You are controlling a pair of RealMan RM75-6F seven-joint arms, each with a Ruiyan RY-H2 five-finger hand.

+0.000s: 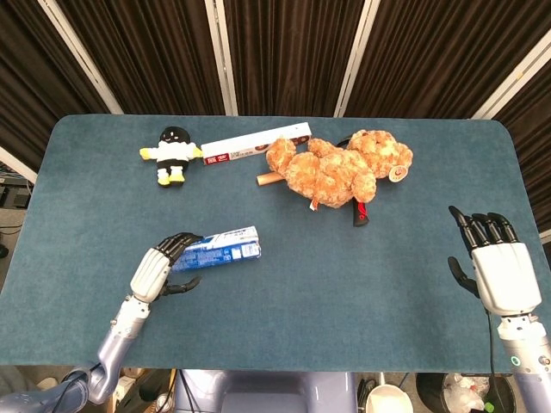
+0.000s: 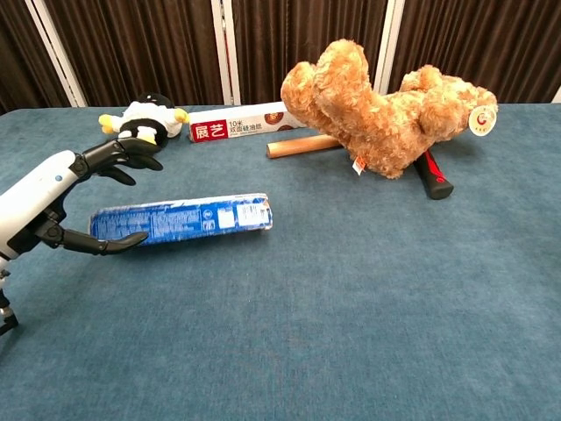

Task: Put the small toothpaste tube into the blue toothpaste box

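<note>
Blue box lies flat on the bench, your left hand spread around its near end, holding nothing.
Light, crushable cardboard: grip its long sides gently. Right hand open; no tube visible.

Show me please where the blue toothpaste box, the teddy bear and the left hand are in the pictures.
blue toothpaste box (image 2: 180, 220): chest view, middle of its long side.
teddy bear (image 2: 377, 110): chest view, on its body.
left hand (image 1: 159, 271): head view, back of the hand.
</note>
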